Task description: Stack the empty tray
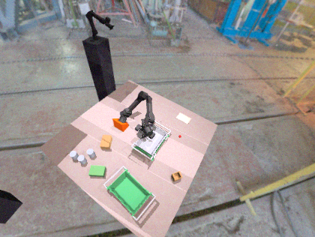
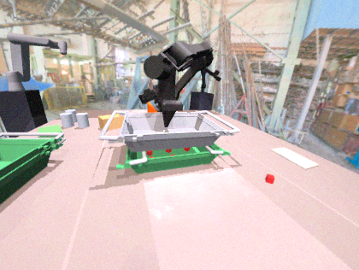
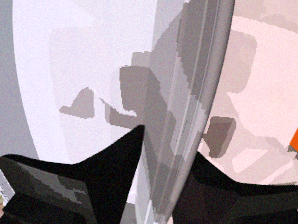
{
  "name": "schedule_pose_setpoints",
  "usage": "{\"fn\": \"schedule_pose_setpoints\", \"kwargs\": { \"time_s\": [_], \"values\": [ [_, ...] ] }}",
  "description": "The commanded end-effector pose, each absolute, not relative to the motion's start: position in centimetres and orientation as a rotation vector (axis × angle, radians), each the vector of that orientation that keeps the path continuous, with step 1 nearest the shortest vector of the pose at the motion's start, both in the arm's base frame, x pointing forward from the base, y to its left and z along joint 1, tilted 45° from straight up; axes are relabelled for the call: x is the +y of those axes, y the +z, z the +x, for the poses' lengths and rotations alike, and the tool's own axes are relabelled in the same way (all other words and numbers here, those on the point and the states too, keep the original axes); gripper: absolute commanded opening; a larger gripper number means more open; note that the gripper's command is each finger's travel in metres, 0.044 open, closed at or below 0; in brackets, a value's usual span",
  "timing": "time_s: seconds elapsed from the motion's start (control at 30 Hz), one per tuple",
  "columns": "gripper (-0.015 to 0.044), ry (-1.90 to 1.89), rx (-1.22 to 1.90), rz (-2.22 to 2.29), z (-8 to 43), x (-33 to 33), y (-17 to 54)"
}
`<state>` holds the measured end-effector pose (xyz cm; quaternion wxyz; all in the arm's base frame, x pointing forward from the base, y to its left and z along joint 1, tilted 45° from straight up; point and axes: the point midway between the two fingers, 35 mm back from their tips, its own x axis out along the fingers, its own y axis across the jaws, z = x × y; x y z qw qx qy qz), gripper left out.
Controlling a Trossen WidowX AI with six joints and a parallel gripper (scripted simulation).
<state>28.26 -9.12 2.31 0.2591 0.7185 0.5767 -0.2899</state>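
Observation:
The grey tray (image 1: 151,144) (image 2: 171,141) is empty and sits about level above the loaded green tray (image 2: 175,163), not down inside it. The loaded tray holds red blocks (image 2: 168,150). Its white wire bars (image 2: 138,161) (image 2: 214,151) reach in under the grey tray's ends; whether both touch its underside is hard to tell. The grey tray's own bars (image 2: 112,137) (image 2: 231,130) are swung outward. My gripper (image 2: 167,125) (image 3: 156,132) is shut on the grey tray's long side wall, one finger inside and one outside.
A larger green tray (image 1: 129,192) stands at the front. An orange block (image 1: 121,124), a tan block (image 1: 106,142), a flat green block (image 1: 97,171), grey cylinders (image 1: 82,160), a small brown box (image 1: 176,176), a red cube (image 2: 269,179) and a cream plate (image 2: 294,157) stand around.

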Motion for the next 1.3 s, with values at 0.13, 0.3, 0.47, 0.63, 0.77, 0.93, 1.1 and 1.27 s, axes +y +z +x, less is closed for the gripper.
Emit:
{"fn": "schedule_pose_setpoints", "kwargs": {
  "time_s": [0.13, 0.3, 0.47, 0.63, 0.77, 0.93, 1.1, 1.27],
  "values": [
    [0.0132, -0.783, 1.596, 1.925, 28.0, -8.3, 2.2],
    [0.0205, -0.783, 1.596, 1.925, 28.0, -8.3, 2.2],
    [0.0279, -0.783, 1.596, 1.925, 28.0, -8.3, 2.2],
    [0.0352, -0.783, 1.596, 1.925, 28.0, -8.3, 2.2],
    [0.0411, -0.783, 1.596, 1.925, 28.0, -8.3, 2.2],
    [0.0440, -0.783, 1.593, 1.929, 28.1, -8.4, 2.2],
    [0.0440, -0.785, 1.592, 1.930, 28.1, -8.6, 2.4],
    [0.0440, -0.794, 1.588, 1.936, 28.1, -10.1, 3.7]
  ]
}}
